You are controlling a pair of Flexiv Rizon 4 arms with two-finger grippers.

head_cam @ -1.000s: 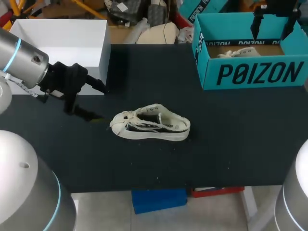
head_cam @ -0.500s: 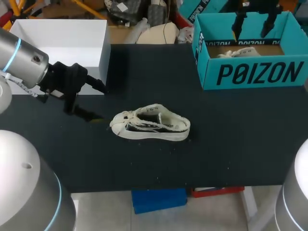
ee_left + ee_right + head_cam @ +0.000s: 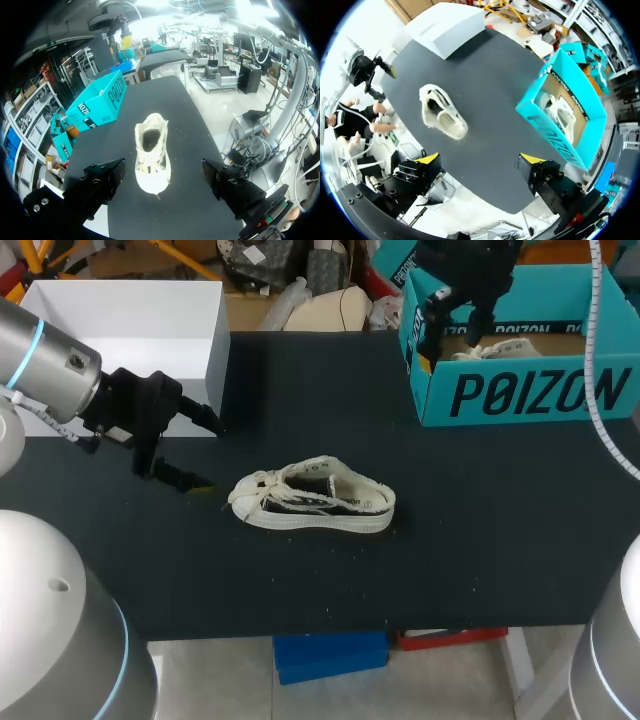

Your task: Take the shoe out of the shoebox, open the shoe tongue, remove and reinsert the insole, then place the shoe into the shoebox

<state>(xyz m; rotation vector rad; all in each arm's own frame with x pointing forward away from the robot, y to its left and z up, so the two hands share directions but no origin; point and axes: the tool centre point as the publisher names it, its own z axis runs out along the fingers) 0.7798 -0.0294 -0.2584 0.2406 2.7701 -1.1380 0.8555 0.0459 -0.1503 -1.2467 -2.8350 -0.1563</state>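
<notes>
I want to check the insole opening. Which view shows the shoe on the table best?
The left wrist view: the shoe lies close ahead, toe nearest, its opening in plain sight. The head view shows it side-on; the right wrist view from above, farther off.

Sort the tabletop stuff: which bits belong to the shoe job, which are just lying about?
Job: cream canvas low-top shoe, out of its box; open teal cardboard shoebox.
Lying about: white rectangular box; second pale shoe inside the shoebox.

Cream shoe (image 3: 312, 498) — teal shoebox (image 3: 520, 390)
</notes>
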